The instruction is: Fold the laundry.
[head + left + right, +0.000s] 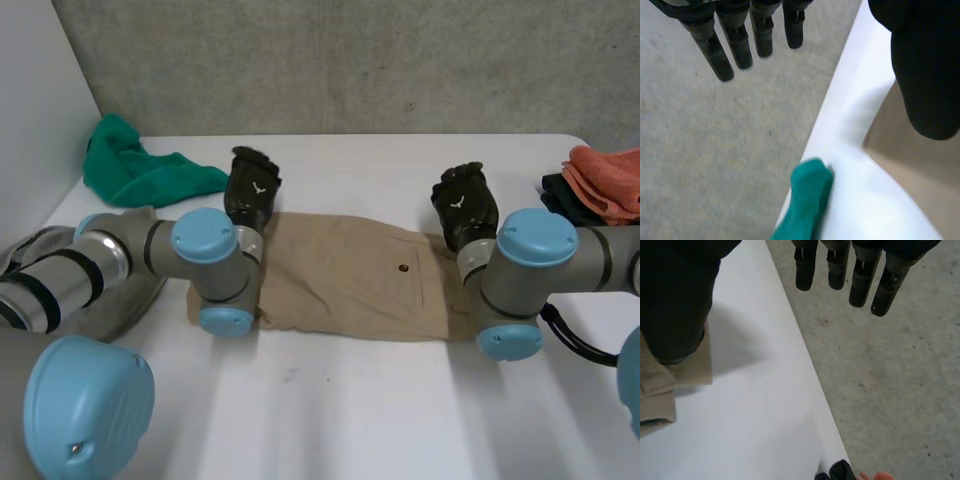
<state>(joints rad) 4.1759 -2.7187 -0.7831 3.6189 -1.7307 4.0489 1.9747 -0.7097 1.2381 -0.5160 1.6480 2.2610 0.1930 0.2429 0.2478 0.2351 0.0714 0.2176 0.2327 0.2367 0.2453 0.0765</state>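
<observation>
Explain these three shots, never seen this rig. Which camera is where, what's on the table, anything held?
This is a two-armed robot at a white table; each arm ends in a black hand. The head view looks down from between the arms; each wrist view looks along its own hand's palm. A flat tan garment with a button lies in the middle. The left hand and right hand are at its far edge, one near each end, fingers straight, gripping nothing. A crumpled green cloth lies far left; a folded orange cloth on a dark cloth, far right.

Straight fingers (805, 271) near tan cloth (690, 367)
</observation>
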